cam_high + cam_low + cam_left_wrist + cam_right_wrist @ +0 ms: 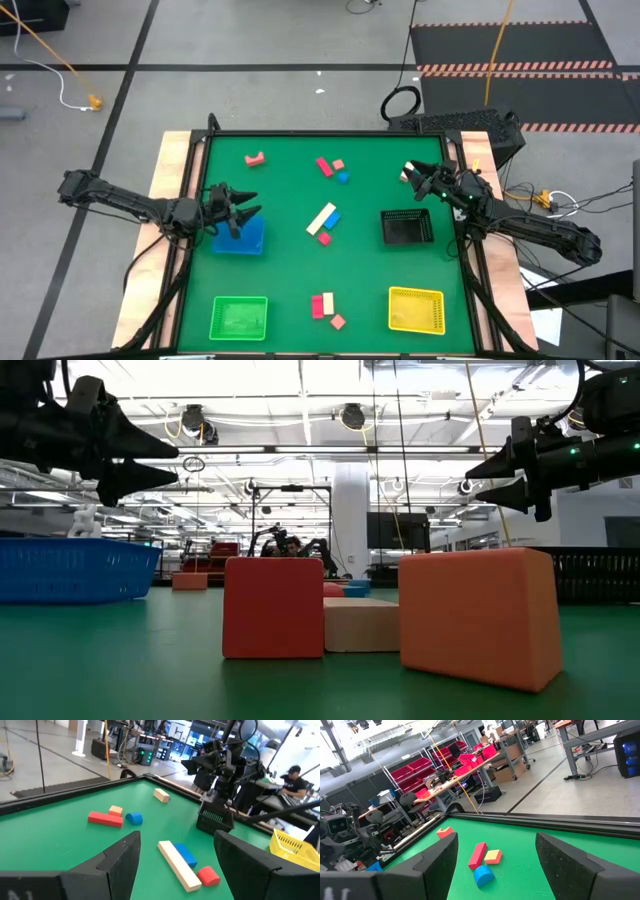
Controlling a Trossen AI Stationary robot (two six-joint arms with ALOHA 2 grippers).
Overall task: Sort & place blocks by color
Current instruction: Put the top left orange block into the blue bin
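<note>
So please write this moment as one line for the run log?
left gripper: open, above blue tray | right gripper: open, near black tray | blocks: on table, none held

- Salmon-pink arch block: alone near the far left of the mat.
- Red bar, small salmon cube, blue piece: clustered far centre.
- Long cream bar, blue bar, small red piece: mid-mat, touching.
- Red block, cream block, salmon cube: near edge, flat.

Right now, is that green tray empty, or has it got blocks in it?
Empty. From above, the green tray shows only its mesh floor; the nearest blocks lie on the table beside it.
</note>
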